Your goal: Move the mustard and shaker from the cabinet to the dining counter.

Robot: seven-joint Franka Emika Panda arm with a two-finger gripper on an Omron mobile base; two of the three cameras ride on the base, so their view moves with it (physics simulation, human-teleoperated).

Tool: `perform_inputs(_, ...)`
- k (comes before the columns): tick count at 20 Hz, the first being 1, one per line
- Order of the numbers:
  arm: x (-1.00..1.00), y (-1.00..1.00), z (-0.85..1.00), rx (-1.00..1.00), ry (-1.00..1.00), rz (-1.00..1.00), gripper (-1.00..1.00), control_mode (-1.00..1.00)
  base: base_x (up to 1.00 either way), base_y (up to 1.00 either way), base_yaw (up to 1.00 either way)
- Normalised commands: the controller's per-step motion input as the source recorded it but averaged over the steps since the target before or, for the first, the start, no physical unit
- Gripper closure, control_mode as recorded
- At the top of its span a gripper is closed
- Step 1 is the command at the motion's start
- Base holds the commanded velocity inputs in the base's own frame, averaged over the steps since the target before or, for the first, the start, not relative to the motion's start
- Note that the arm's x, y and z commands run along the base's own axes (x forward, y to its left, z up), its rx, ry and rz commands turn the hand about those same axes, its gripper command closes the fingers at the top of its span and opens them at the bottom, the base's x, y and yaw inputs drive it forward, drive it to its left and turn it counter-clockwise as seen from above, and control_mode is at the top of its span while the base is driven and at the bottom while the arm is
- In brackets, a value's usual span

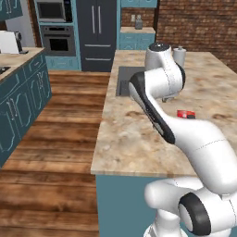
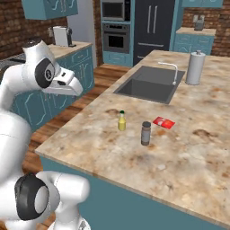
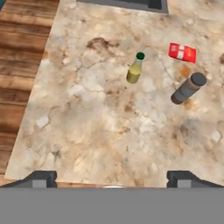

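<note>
The mustard (image 2: 121, 121) (image 3: 135, 70), a small yellow bottle with a green cap, stands upright on the dining counter (image 2: 179, 157) (image 1: 122, 139) (image 3: 87, 131), between the sink and the near edge. My gripper (image 3: 113, 179) hovers high above the counter's near edge, open, with nothing between its fingertips (image 3: 43, 178). The mustard lies well ahead of it. The shaker is in view. A teal wall cabinet (image 2: 49, 9) hangs at the upper left over the side counter, its doors shut.
A taller dark grey shaker (image 2: 146, 133) (image 3: 188, 88) stands right of the mustard, with a flat red packet (image 2: 164, 122) (image 3: 182, 52) (image 1: 186, 114) behind it. Farther back are the dark sink (image 2: 150, 85) (image 1: 122, 81) and a tall steel cylinder (image 2: 195, 67) (image 1: 179, 56).
</note>
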Motion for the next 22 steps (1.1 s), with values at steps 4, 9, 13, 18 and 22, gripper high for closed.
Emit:
perform_inputs(4, -0.66, 0.13, 0.0, 0.02, 0.02, 0.25, -1.0, -1.0, 0.0, 0.0, 0.0)
perform_inputs(9, -0.61, 0.11, -0.01, 0.0, 0.0, 0.15, -1.0, -1.0, 0.0, 0.0, 0.0)
perform_inputs(13, -0.09, 0.04, 0.0, 0.0, 0.0, 0.01, -1.0, 1.0, -0.31, 0.22, 0.0)
perform_inputs(18, 0.0, 0.0, 0.0, 0.0, 0.0, 0.0, -1.0, 1.0, -0.99, 0.53, 0.04)
perform_inputs(22, 0.0, 0.0, 0.0, 0.0, 0.0, 0.0, -1.0, 1.0, -0.18, 0.58, 0.6)
